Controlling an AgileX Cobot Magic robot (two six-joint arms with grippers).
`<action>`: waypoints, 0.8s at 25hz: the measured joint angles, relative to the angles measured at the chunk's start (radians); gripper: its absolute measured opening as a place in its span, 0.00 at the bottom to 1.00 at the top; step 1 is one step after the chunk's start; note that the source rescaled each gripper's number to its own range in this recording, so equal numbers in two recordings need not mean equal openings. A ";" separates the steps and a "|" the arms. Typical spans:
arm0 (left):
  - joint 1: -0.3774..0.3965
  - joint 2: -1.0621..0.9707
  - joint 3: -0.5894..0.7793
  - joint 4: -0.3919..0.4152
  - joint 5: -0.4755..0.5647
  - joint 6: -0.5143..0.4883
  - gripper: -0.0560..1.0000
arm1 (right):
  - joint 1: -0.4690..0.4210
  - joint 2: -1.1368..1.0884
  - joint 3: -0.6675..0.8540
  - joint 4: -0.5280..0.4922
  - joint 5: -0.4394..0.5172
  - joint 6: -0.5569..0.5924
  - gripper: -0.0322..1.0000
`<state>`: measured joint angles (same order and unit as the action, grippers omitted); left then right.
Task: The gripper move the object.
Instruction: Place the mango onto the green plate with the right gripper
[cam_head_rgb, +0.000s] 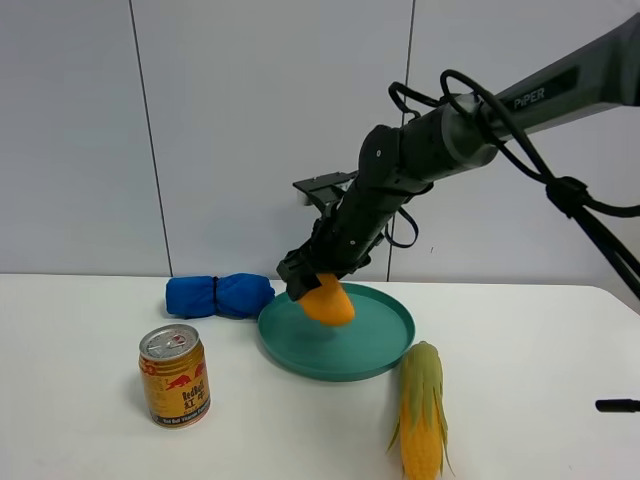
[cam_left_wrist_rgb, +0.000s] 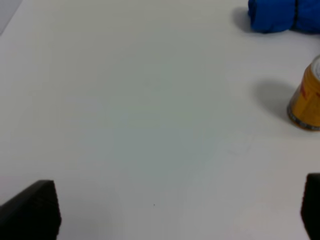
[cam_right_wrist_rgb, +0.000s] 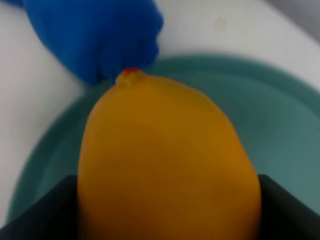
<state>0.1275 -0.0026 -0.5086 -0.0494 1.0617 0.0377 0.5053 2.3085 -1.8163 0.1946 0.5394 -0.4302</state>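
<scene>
we see the right gripper (cam_head_rgb: 312, 272) clenched on the mango (cam_head_rgb: 330, 302) over the middle of the teal plate (cam_head_rgb: 385, 352), the blue cloth (cam_head_rgb: 220, 295) just beyond its 10 o'clock edge. the red bull can (cam_head_rgb: 174, 375) stands at the plate's 8 o'clock, apart. our left gripper (cam_left_wrist_rgb: 175, 205) hangs spread over the white table (cam_left_wrist_rgb: 125, 100).

The exterior camera sits high beyond the worktop's (cam_head_rgb: 80, 440) near edge, facing the far edge and wall (cam_head_rgb: 250, 120), taking in most of the surface. The left wrist camera looks down from moderate height, sharing the can (cam_head_rgb: 174, 376) and blue cloth (cam_head_rgb: 219, 296) with it. The right wrist camera hangs very close over mango (cam_right_wrist_rgb: 165, 165) and plate (cam_right_wrist_rgb: 280, 130), also shared
</scene>
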 joint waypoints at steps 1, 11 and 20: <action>0.000 0.000 0.000 0.000 0.000 0.000 1.00 | 0.000 0.008 -0.001 -0.015 0.010 0.000 0.03; 0.000 0.000 0.000 0.000 0.000 0.000 1.00 | 0.000 0.038 -0.003 -0.080 0.049 0.004 0.03; 0.000 0.000 0.000 0.000 0.000 0.000 1.00 | 0.000 0.038 -0.004 -0.119 0.080 0.028 0.22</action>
<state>0.1275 -0.0026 -0.5086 -0.0494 1.0617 0.0377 0.5053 2.3465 -1.8206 0.0759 0.6191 -0.4022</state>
